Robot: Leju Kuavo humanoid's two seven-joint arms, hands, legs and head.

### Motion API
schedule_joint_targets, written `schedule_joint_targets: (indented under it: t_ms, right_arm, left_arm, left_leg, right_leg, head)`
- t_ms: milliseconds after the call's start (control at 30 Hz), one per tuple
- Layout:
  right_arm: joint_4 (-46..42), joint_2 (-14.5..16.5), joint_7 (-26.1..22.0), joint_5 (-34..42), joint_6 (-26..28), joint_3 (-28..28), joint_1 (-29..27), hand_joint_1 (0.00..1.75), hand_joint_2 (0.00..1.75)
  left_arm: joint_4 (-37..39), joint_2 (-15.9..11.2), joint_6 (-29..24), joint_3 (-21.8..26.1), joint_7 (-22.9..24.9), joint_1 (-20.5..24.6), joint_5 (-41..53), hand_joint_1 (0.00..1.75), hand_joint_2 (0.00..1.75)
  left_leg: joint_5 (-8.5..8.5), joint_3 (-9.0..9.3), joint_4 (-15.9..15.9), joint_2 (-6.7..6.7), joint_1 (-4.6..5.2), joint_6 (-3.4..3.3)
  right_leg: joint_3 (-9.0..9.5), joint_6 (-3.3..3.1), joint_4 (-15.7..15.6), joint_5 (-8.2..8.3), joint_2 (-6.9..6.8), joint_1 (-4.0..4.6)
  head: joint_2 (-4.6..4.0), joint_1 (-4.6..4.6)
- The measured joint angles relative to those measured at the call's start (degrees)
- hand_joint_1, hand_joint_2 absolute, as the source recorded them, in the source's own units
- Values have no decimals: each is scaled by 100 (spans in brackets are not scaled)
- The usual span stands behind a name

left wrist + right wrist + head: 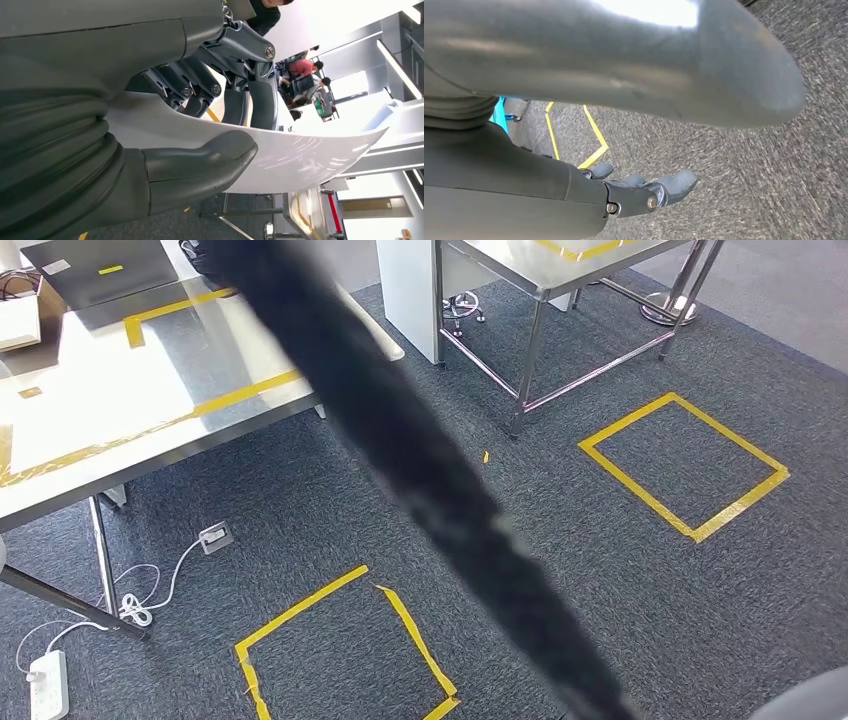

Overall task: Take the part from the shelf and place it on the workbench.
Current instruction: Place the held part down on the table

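The left hand (210, 130) holds the white part (300, 155) between thumb and fingers. The right hand (644, 192) hangs with nothing in it. The thin part could slip out on the walk to the bench (120, 410).

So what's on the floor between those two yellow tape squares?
Dark carpet with a small scrap of yellow tape on it in the head view, between the near square and far square. A blurred black shape crosses in front of it.
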State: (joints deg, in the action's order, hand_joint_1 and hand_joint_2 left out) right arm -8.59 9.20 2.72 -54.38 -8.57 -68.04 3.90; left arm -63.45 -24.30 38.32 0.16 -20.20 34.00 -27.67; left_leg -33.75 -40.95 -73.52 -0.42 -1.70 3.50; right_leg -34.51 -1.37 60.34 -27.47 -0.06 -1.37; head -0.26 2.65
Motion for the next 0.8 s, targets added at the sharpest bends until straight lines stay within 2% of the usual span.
schedule_joint_targets:
  t_ms: [33, 67, 133, 200, 267, 367, 400, 467, 500, 533, 567, 600, 633, 667, 700, 733, 800]
  right_arm:
    - [0, 0, 1, 7, 2, -7, 0, 0, 0]
    - [0, 0, 4, 17, 6, -13, 2, 0, 0]
    - [0, 6, 15, 48, 16, -35, 8, 0, 0]
    - [0, 21, 30, 89, 34, -68, 13, 0, 0]
    - [0, 30, 46, 126, 51, -98, 15, 0, 0]
    - [0, 31, 52, 145, 52, -116, 27, 0, 0]
    - [0, 31, 48, 147, 51, -117, 31, 0, 0]
    - [-1, 22, 38, 148, 51, -120, 28, 0, 0]
    - [-1, 16, 34, 148, 51, -126, 24, 0, 0]
    - [-1, 11, 34, 148, 51, -134, 19, 0, 0]
    - [-2, 9, 35, 149, 51, -145, 16, 0, 0]
    - [-2, 7, 35, 149, 52, -156, 14, 0, 0]
    - [-2, 5, 35, 149, 53, -166, 14, 0, 0]
    - [-2, 3, 35, 149, 54, -174, 17, 0, 0]
    - [-1, 2, 35, 149, 55, -184, 19, 0, 0]
    - [-1, 2, 36, 150, 56, -193, 20, 0, 0]
    - [0, 2, 35, 151, 57, -206, 19, 0, 0]
  left_arm:
    - [2, 4, 5, 0, 4, -12, 1, 175, 175]
    - [4, 7, 11, 0, 8, -19, 1, 175, 175]
    - [4, 13, 29, -1, 18, 0, 13, 175, 175]
    - [11, 31, 56, -4, 32, 69, 40, 175, 175]
    - [47, 68, 81, -16, 46, 162, 70, 175, 175]
    - [124, 109, 93, -37, 31, 305, 92, 175, 175]
    - [149, 124, 94, -43, 20, 355, 91, 175, 175]
    - [208, 169, 97, -50, 2, 421, 79, 175, 175]
    - [238, 192, 101, -54, -2, 431, 70, 175, 175]
    - [266, 214, 105, -60, -4, 431, 59, 175, 175]
    - [289, 228, 108, -68, -4, 431, 50, 175, 175]
    - [306, 240, 111, -78, -5, 431, 42, 175, 175]
    - [316, 249, 111, -87, -10, 433, 33, 175, 175]
    - [322, 254, 113, -93, -19, 435, 22, 175, 175]
    - [327, 260, 114, -101, -27, 439, 9, 175, 175]
    - [332, 267, 115, -109, -39, 444, -4, 175, 175]
    - [337, 279, 117, -125, -60, 451, -22, 175, 175]
  left_leg:
    - [13, -89, -140, 3, 13, -32]
    - [134, -68, -55, 4, 33, -76]
    - [550, 239, 646, 21, 107, -215]
    - [777, 544, 1270, 65, 189, -325]
    - [779, 623, 1422, 74, 233, -348]
    - [808, 693, 1538, 46, 195, -369]
    - [816, 723, 1577, 45, 175, -385]
    - [802, 744, 1584, 44, 170, -420]
    - [789, 746, 1575, 38, 171, -428]
    - [771, 750, 1562, 31, 171, -431]
    - [749, 757, 1543, 23, 168, -425]
    - [720, 769, 1519, 13, 163, -412]
    - [683, 782, 1487, 6, 159, -390]
    - [643, 786, 1451, 0, 167, -360]
    - [610, 787, 1425, -9, 176, -329]
    - [587, 786, 1412, -17, 186, -299]
    - [574, 801, 1432, -32, 192, -243]
  right_leg:
    - [9, -15, 0, -11, -8, 23]
    - [25, -27, 1, -23, -14, 45]
    - [74, -39, -3, -53, -21, 77]
    - [97, -12, -5, -81, -31, 100]
    - [99, 45, -21, -90, -53, 100]
    - [74, 139, 65, -165, -59, 107]
    - [-21, 166, 259, -263, -46, 110]
    - [-405, 202, 948, -543, -18, 99]
    - [-612, 217, 1278, -635, -12, 96]
    - [-757, 228, 1464, -634, -7, 92]
    - [-789, 236, 1424, -518, -6, 86]
    - [-711, 239, 1174, -312, -6, 78]
    - [-554, 238, 777, -92, -3, 67]
    - [-393, 230, 420, 59, 6, 65]
    - [-271, 206, 164, 141, 14, 65]
    - [-207, 178, 37, 151, 22, 71]
    - [-184, 101, 23, 128, 25, 76]
  head:
    - [0, -1]
    - [0, -1]
    - [0, -1]
    - [0, 2]
    - [0, 2]
    - [0, 4]
    - [0, 6]
    - [0, 5]
    - [0, 6]
    - [0, 6]
    - [0, 6]
    - [0, 7]
    - [0, 6]
    - [0, 5]
    - [0, 6]
    - [0, 4]
    - [0, 3]
